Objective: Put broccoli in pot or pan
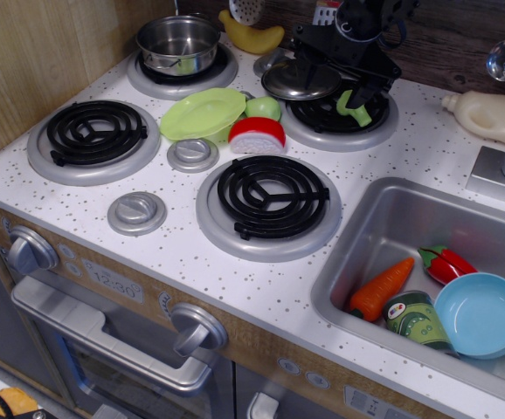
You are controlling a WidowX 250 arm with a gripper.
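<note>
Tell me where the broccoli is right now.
The broccoli sits on the back-right burner, just right of the metal lid, with the tool directly over it. The pot is across on the back-left burner.

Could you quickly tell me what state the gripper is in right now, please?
Gripper: down over the broccoli on the back right burner; open or closed cannot be told.

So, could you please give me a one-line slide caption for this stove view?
Claw lowered over the broccoli on the back-right burner, the steel pot waiting at back left.
</note>
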